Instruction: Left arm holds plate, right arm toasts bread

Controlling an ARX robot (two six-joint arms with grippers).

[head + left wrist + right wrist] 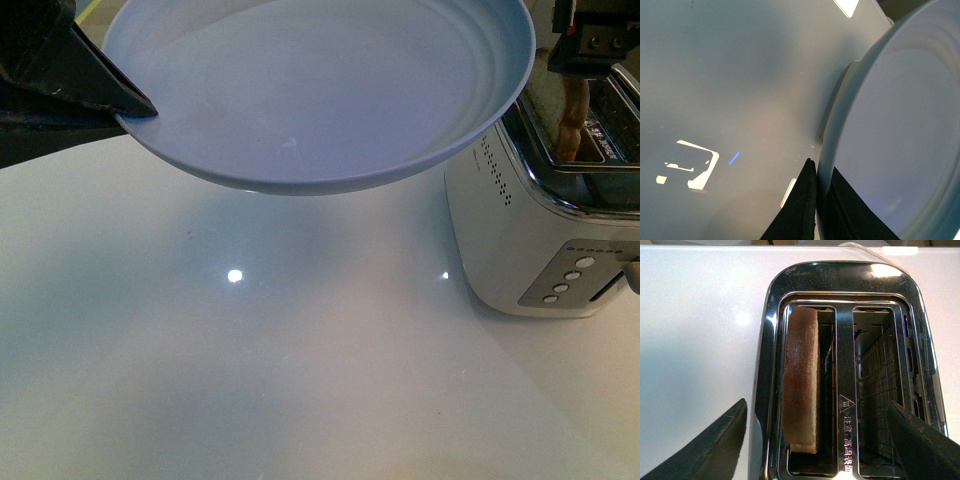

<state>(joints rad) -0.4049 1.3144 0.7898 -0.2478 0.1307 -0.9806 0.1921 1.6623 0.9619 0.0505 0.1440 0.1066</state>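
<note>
My left gripper (135,108) is shut on the rim of the pale blue plate (320,90) and holds it in the air above the white table, close left of the toaster. In the left wrist view the black fingers (800,210) pinch the plate's rim (840,145). The bread (801,377) stands in one slot of the chrome-topped toaster (770,365), its brown crust up. It also shows in the front view (568,115). My right gripper (817,430) is open just above the toaster, its jaws wide on either side of the slots; its body shows in the front view (600,35).
The white toaster (520,240) stands at the right of the glossy white table (250,370), with buttons and a lever on its front. Its second slot (879,385) is empty.
</note>
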